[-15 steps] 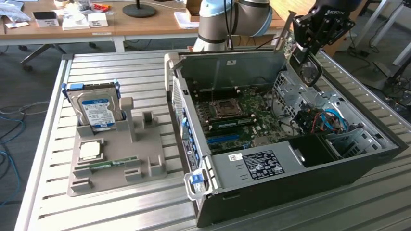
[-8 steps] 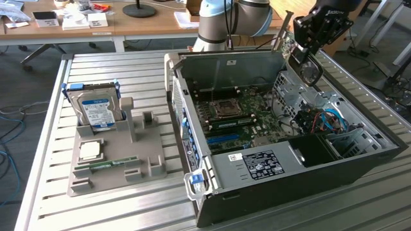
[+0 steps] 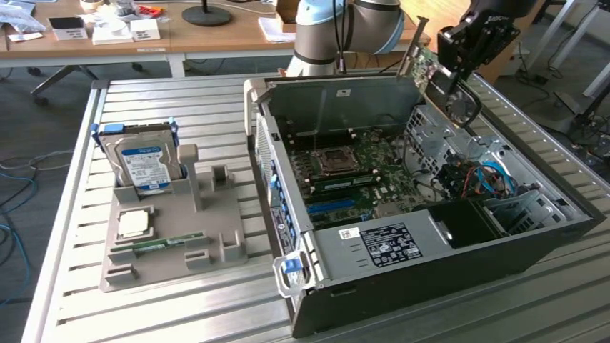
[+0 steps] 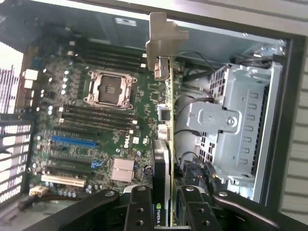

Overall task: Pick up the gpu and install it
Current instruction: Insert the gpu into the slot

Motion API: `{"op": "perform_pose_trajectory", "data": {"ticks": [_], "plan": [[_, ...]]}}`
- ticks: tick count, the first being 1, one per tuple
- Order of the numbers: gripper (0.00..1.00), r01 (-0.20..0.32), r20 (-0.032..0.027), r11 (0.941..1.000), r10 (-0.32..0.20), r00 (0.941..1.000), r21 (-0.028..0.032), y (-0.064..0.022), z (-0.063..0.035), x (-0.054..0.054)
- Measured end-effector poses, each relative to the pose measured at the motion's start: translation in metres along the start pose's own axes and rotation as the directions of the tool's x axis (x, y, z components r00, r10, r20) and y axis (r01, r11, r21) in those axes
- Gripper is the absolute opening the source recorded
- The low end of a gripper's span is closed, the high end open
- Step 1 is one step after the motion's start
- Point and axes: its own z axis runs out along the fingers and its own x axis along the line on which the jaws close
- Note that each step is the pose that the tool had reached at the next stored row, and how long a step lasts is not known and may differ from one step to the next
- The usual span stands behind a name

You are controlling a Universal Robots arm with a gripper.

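My gripper (image 4: 166, 211) is shut on the gpu (image 4: 167, 120), its two black fingers (image 4: 139, 211) clamping the card's sides. The card is edge-on in the wrist view, with green board, black cooler and a silver bracket (image 4: 162, 36) at the far end. It hangs above the motherboard (image 4: 96, 120) inside the open computer case, touching nothing. In the exterior view the gripper (image 3: 456, 57) holds the gpu (image 3: 426, 68) over the case's back right corner, above its upper rim.
The open case (image 3: 429, 243) lies on a slatted metal table (image 3: 153, 100). A drive cage (image 4: 236, 125) and cables sit beside the card. At the exterior view's left, a grey fixture (image 3: 219, 214) holds a hard drive (image 3: 143, 161), a processor (image 3: 133, 223) and a memory stick (image 3: 167, 243).
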Motion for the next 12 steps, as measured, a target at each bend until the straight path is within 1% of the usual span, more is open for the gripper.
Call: {"op": "perform_pose_trajectory", "data": {"ticks": [3,6,9,12], "plan": [[0.27,0.054,-0.0045,0.9986,-0.054,0.9985,-0.0012,0.0000,0.0000,0.0000],[0.27,0.107,-0.0089,0.9942,-0.107,0.9942,-0.0027,0.0000,0.0001,0.0000],[0.27,0.162,-0.0133,0.9868,-0.162,0.9867,-0.0047,0.0000,0.0002,0.0000],[0.27,0.215,-0.0174,0.9766,-0.215,0.9764,-0.0067,0.0000,0.0003,0.0000]]}}
